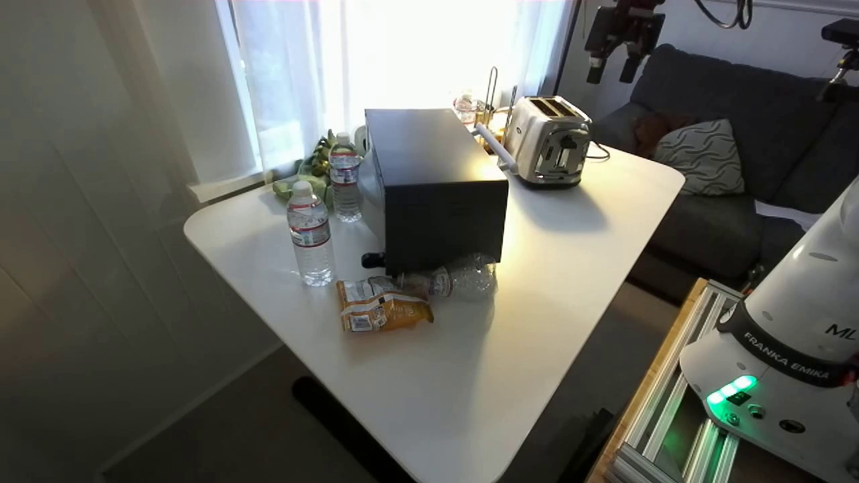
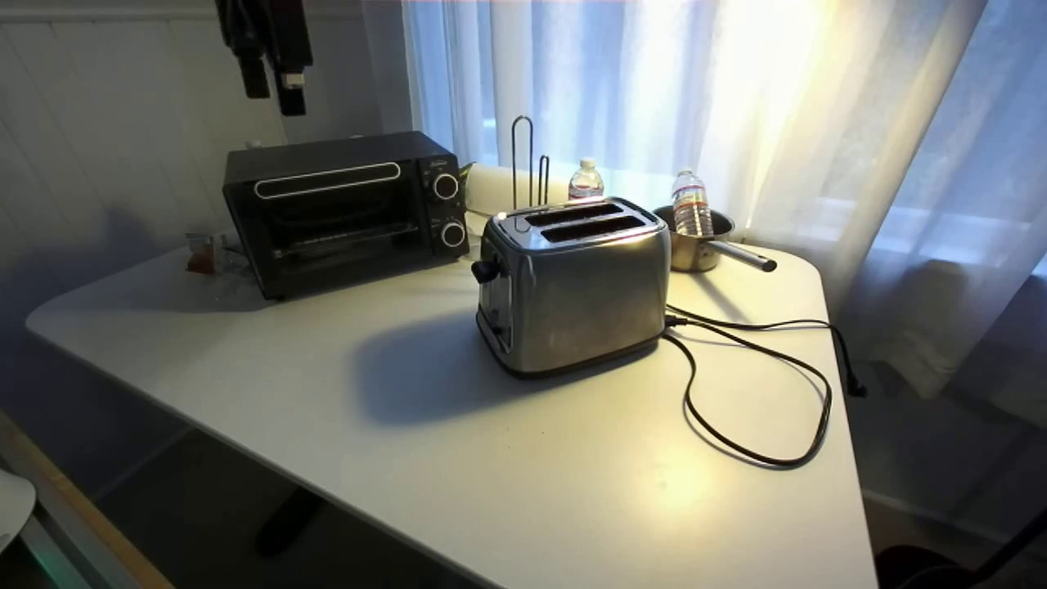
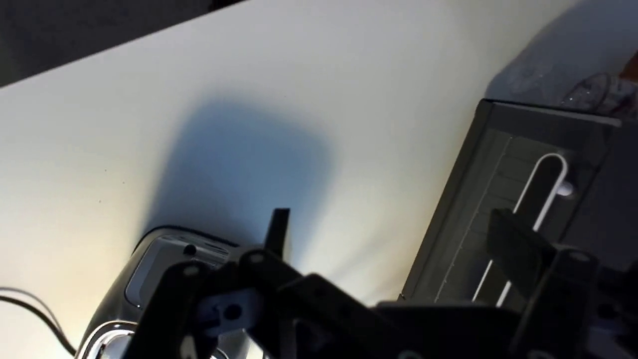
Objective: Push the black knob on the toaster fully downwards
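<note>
The silver toaster [image 1: 530,137] stands upright on the white table; it also shows in an exterior view [image 2: 589,298]. Its black knob [image 2: 485,271] sticks out high on the narrow end face, above the slot's lower part; it also shows in an exterior view [image 1: 568,143]. In the wrist view part of the toaster [image 3: 149,279] shows at the lower left, partly behind a finger; I cannot make out the knob there for sure. My gripper [image 1: 612,72] is open and empty in the air, well above the table and apart from the toaster. Its fingers are wide apart in the wrist view [image 3: 390,217].
A large black toaster oven [image 2: 352,217] stands beside the toaster. Water bottles [image 1: 311,235], an orange snack bag [image 1: 384,306] and a crumpled bottle [image 1: 463,276] lie or stand around it. A pot [image 2: 695,252] and a loose black cord [image 2: 826,401] are behind the toaster.
</note>
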Motion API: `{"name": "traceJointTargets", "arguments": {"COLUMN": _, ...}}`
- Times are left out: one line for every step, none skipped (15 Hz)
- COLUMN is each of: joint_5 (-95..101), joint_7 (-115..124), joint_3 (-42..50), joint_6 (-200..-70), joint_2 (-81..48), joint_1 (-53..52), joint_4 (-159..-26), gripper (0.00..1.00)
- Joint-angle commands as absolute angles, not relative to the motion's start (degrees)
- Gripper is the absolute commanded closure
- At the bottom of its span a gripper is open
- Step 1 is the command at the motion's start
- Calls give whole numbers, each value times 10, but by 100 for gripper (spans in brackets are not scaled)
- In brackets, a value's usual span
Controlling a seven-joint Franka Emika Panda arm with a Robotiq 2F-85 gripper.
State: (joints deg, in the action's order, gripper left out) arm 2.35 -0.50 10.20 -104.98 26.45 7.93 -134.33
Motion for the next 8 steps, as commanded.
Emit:
{"name": "traceJointTargets", "arguments": {"joint_5": -24, "joint_7": 57, "joint_3": 100, "joint_6": -1063, "joint_2": 224, "joint_1": 89, "joint_4": -1312, "gripper": 0}}
{"name": "traceJointTargets", "arguments": {"joint_5": -29, "joint_7": 72, "joint_3": 100, "joint_6": -1075, "joint_2": 218, "joint_1": 93, "joint_4": -1309, "gripper": 0}}
{"name": "traceJointTargets", "arguments": {"joint_5": -32, "joint_7": 86, "joint_3": 100, "joint_6": -1087, "joint_2": 211, "joint_1": 97, "joint_4": -1306, "gripper": 0}}
{"name": "traceJointTargets", "arguments": {"joint_5": -30, "joint_7": 97, "joint_3": 101, "joint_6": -1097, "joint_2": 205, "joint_1": 101, "joint_4": -1303, "gripper": 0}}
{"name": "traceJointTargets", "arguments": {"joint_5": -26, "joint_7": 108, "joint_3": 101, "joint_6": -1111, "joint_2": 198, "joint_1": 105, "joint_4": -1302, "gripper": 0}}
{"name": "traceJointTargets", "arguments": {"joint_5": -18, "joint_7": 116, "joint_3": 101, "joint_6": -1123, "joint_2": 192, "joint_1": 110, "joint_4": -1301, "gripper": 0}}
{"name": "traceJointTargets", "arguments": {"joint_5": -11, "joint_7": 121, "joint_3": 101, "joint_6": -1136, "joint_2": 185, "joint_1": 115, "joint_4": -1300, "gripper": 0}}
{"name": "traceJointTargets", "arguments": {"joint_5": -7, "joint_7": 125, "joint_3": 102, "joint_6": -1148, "joint_2": 180, "joint_1": 120, "joint_4": -1300, "gripper": 0}}
